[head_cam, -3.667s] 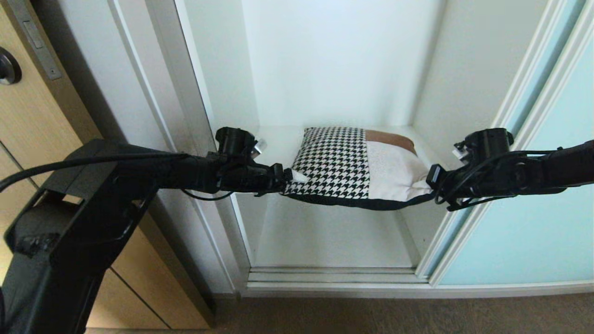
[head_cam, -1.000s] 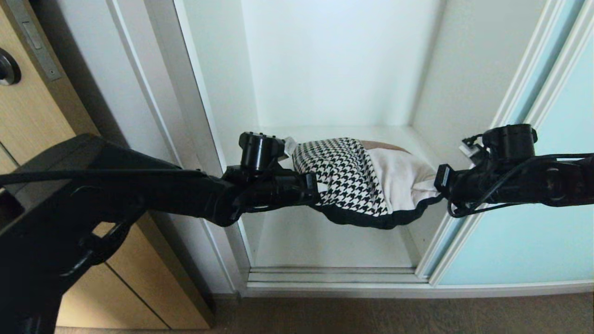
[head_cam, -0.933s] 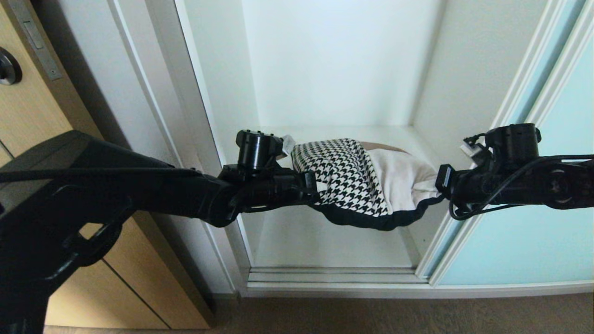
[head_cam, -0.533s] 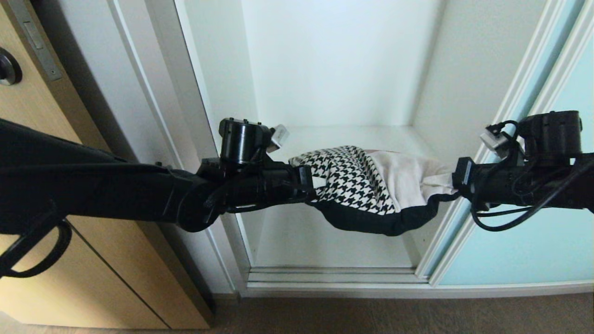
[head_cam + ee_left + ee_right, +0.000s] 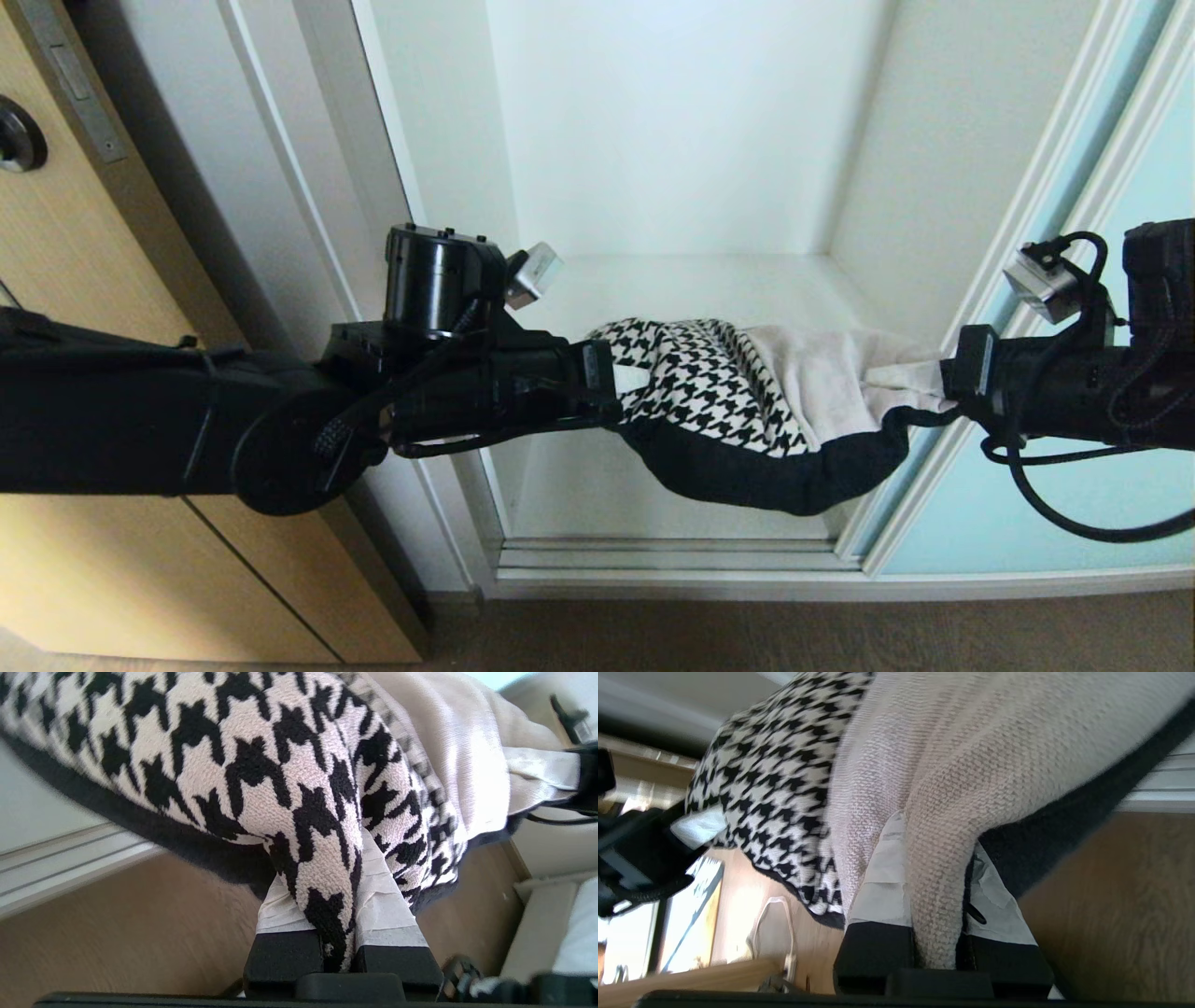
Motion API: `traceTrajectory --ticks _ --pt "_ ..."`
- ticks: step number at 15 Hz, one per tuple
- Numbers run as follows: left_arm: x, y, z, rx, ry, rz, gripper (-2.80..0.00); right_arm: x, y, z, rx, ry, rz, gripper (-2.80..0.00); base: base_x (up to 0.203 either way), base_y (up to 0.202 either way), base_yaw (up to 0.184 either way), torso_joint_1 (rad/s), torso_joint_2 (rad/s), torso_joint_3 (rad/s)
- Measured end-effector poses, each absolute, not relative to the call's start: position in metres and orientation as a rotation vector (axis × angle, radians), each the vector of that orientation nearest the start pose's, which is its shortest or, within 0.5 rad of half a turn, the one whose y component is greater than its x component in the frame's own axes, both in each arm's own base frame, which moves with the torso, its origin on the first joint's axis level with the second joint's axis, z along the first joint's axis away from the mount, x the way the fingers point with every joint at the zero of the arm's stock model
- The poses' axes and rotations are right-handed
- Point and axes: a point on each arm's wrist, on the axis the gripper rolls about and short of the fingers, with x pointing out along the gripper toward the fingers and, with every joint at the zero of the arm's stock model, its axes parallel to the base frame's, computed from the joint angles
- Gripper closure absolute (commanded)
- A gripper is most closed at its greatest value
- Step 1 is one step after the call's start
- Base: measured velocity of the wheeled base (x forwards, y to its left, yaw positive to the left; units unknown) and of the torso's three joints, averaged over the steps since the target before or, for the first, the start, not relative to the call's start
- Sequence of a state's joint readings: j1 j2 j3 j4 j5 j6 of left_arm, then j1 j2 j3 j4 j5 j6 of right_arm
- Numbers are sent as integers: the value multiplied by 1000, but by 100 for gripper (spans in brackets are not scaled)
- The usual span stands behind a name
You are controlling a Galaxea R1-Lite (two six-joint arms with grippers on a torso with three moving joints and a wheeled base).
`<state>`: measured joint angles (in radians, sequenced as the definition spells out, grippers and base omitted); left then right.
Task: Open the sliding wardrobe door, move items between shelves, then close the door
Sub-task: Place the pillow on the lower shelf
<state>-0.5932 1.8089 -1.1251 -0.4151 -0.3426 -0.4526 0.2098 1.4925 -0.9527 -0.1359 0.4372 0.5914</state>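
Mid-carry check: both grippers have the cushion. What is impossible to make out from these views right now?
- Rust-brown patch of the cushion: hidden by the sagging folds in the head view.
- Any higher shelves: cut off by the head view's top edge.
- Right arm behind the right gripper: cut off at the edge.

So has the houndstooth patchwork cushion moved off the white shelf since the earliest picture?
Yes. The square houndstooth, cream and black-backed cushion has come forward and hangs sagging between the left pincer and right pincer, clear of the white laminate shelf.
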Motion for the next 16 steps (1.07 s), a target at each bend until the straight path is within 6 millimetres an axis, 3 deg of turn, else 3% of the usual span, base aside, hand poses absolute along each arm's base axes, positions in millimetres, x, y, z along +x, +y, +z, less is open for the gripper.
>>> traceTrajectory --ticks 2,9,16 --pt "275 -202 219 -377 484 -859 0 237 68 233 601 600 526 0 0 0 0 0 0 0" --pt "234 -207 214 -341 536 -879 0 193 69 231 589 645 569 0 0 0 0 0 0 0" --pt "217 -211 206 -333 576 -913 0 179 69 231 583 643 595 0 0 0 0 0 0 0"
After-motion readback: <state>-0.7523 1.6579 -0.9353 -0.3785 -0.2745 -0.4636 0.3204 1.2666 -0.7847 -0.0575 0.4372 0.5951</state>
